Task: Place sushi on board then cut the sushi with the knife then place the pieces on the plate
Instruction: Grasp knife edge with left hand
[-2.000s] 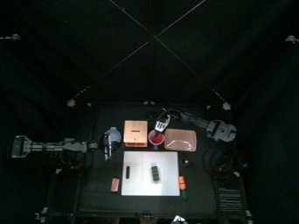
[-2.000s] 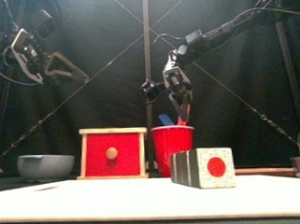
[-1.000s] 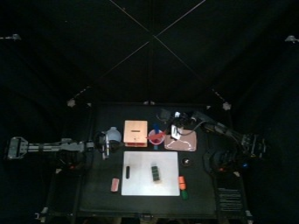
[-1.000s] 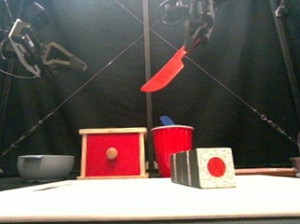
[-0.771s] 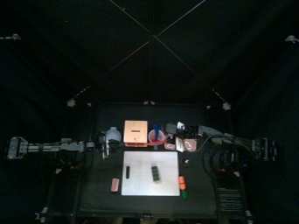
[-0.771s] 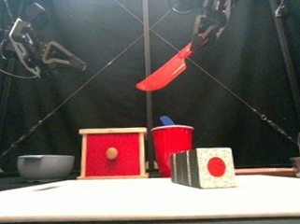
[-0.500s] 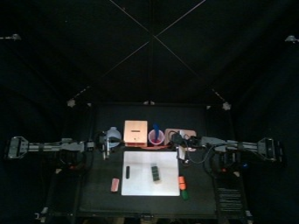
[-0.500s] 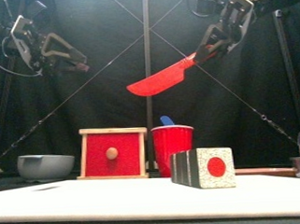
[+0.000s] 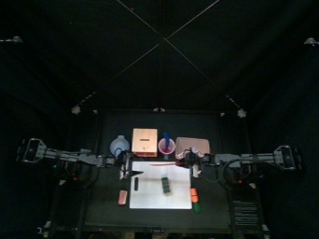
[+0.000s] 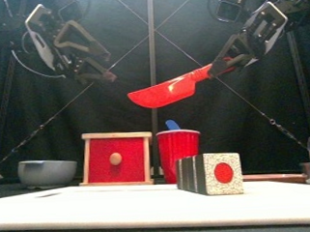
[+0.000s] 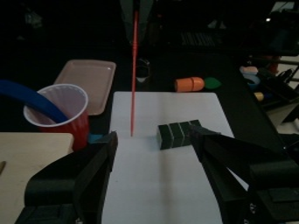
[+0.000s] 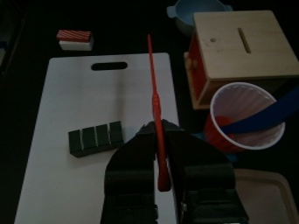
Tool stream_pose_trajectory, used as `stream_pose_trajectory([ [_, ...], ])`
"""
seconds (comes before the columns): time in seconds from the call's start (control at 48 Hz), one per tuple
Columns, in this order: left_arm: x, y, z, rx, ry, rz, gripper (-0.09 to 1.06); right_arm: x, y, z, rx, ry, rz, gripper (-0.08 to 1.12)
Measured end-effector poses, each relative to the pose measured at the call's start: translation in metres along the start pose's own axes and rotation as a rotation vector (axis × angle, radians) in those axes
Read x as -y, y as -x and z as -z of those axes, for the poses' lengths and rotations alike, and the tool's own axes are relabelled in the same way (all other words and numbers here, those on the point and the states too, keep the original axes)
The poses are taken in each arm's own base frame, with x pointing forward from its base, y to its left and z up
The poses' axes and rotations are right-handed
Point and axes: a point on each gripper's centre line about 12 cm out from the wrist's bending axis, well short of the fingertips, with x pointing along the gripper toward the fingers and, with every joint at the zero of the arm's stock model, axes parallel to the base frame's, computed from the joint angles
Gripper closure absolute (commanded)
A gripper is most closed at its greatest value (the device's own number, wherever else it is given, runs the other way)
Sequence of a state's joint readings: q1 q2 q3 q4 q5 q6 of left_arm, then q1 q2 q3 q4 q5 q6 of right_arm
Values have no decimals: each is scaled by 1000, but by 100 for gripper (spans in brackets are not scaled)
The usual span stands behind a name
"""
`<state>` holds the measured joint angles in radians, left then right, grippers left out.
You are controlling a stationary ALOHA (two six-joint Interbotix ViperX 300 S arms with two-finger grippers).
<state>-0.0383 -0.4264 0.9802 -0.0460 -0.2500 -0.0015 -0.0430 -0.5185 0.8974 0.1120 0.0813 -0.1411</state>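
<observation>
1. Nearest the table's front edge lay the white cutting board (image 10: 136, 208). The sushi roll (image 10: 210, 174) rested on it, right of the middle in the front view, with its dark green blocks joined together.

2. A small striped red toy (image 12: 75, 37) lay on the table just off the board's left edge. An orange toy (image 11: 191, 84) lay just off its right edge.

3. Behind the board stood, from left to right:
- the blue-grey bowl (image 10: 46, 172);
- the wooden box (image 10: 117, 158), red drawer front facing forward;
- the red cup (image 10: 179, 154), just beside the box, with the blue knife (image 10: 173, 125) standing in it;
- the pink tray (image 9: 191, 146), flat on the table beside the cup.

4. The right gripper (image 10: 239, 48) hung high over the board's right side. Its fingers were clamped narrowly on the handle of the red knife (image 10: 169, 90). The blade pointed toward the robot's left and sloped downward. It hung well above the cup and the roll and touched neither.

5. The left gripper (image 10: 90, 53) hung at a similar height over the board's left edge. Its fingers were spread wide and held nothing. In the left wrist view the knife appeared edge-on as a thin red line, with the roll beyond the spread jaws.
</observation>
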Motion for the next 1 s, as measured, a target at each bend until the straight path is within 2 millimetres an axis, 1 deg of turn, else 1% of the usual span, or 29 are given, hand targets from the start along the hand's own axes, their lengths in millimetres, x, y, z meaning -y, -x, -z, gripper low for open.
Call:
stream_pose_trajectory([
  [0.208,0,-36,6,-77,10,-6,1,-7,-1,7,28,20,-15,78],
  [0.458,-1,-65,12,-127,8,-9,2,-11,-3,9,31,27,-29,78],
  [0.583,-3,-72,14,-139,10,-16,5,-14,-5,11,24,29,-36,78],
  [0.75,-5,-77,17,-153,10,-20,17,-15,-7,13,14,28,-40,78],
  [0.854,-5,-78,18,-157,10,-20,25,-15,-7,13,13,28,-40,78],
  [1.0,-5,-78,18,-157,10,-21,34,-15,-7,13,13,27,-40,78],
])
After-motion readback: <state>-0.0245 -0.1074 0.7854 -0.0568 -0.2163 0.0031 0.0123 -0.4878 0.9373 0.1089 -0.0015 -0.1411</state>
